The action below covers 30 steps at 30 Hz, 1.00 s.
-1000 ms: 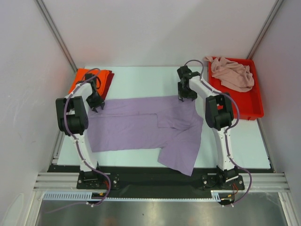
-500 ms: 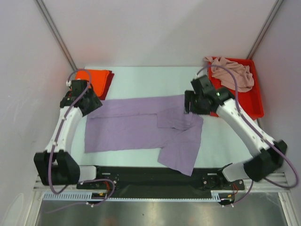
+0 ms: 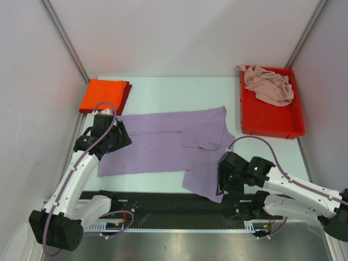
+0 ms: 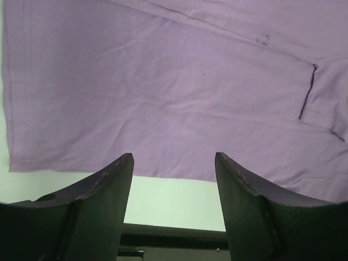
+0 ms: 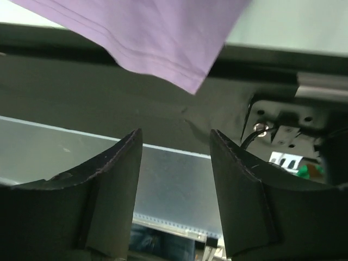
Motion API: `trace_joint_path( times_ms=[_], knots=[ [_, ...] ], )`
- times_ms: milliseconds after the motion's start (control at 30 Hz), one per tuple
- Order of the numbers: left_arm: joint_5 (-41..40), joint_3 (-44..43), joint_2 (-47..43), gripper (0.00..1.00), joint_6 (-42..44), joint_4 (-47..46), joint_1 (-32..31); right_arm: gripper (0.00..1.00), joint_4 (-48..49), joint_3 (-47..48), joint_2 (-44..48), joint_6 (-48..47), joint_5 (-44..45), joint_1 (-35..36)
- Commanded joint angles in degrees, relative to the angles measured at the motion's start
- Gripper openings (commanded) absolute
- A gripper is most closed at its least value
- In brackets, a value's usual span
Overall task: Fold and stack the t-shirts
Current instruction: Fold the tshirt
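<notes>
Two claws are hanging open and empty, and the main risk is sitting at the near edge of the bench (image 3: 179,89); the near right corner of the purple shirt (image 3: 157,144) is drooping off that edge over the black rail (image 5: 81,92); a pinch by the right claw (image 5: 176,142) that catches only the tip could be dragging the whole shirt askew, or letting more cloth slip off; a low approach there could also be knocking the claw against the rail. Nearer the left edge, the left claw (image 4: 174,163) is hovering above the shirt's left part, its fingers straddling the near hem in its own view; closing too deep would be bunching cloth rather than taking the hem cleanly. In the right wrist view the drooping corner is lying above the gap between the fingers, apart from them. At the far left corner the orange shirt (image 3: 103,93) is lying folded; the pink shirt (image 3: 269,84) is lying crumpled in the tray (image 3: 272,125) at the far right corner.
</notes>
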State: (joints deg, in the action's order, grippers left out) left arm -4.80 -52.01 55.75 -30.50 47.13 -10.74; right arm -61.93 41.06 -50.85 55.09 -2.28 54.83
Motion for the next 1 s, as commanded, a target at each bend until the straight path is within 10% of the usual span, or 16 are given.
trace_joint_path(
  times_ms=[0, 967],
  knots=[
    [-0.83, -0.37, 0.15, 0.67, -0.44, 1.03, -0.77, 0.57, 4.79, -4.13, 0.66, 11.43, 1.49, 5.63],
    [-2.32, 0.42, -2.40, 0.67, -0.17, 6.21, -1.03, 0.30, 18.43, -19.96, -1.18, 18.03, 5.97, 6.26]
  ],
)
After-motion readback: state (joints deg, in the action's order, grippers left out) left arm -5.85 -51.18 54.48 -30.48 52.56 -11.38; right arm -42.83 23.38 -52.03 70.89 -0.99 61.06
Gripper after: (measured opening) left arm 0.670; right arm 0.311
